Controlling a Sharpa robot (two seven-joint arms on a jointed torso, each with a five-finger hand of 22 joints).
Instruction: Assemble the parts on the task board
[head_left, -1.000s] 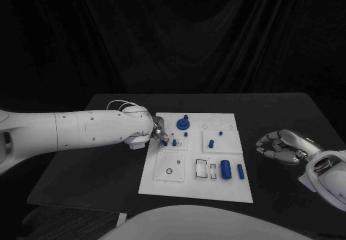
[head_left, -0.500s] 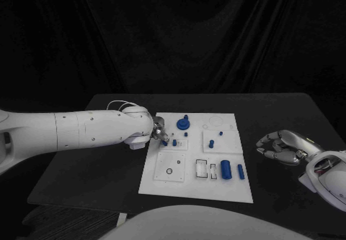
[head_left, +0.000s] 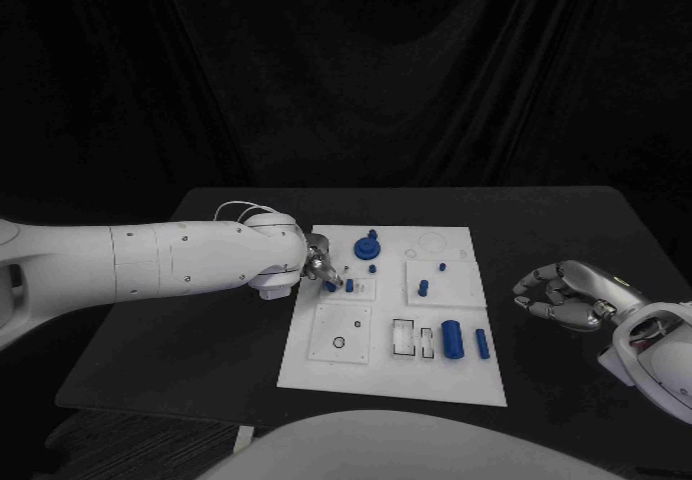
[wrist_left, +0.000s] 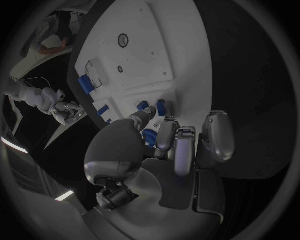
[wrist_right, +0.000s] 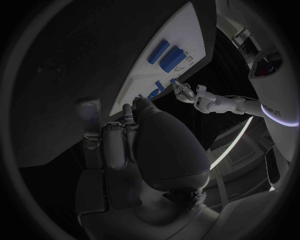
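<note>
The white task board (head_left: 335, 368) lies mid-table with several small blue parts on it. My left hand (head_left: 317, 263) hovers over the board's left side, fingertips down beside two short blue pegs (wrist_left: 161, 106). Nothing sits pinched between its thumb and fingers. A blue knob (head_left: 368, 243) stands just beyond the hand. Two blue cylinders (head_left: 453, 338) lie on the board's near right part. My right hand (head_left: 565, 293) rests off the board to the right, fingers curled in on nothing.
A white inset plate with a small black ring (head_left: 339, 342) sits at the board's near left, and rectangular slots (head_left: 404, 338) lie beside it. Bare black table (head_left: 188, 340) surrounds the board, and a black curtain hangs behind.
</note>
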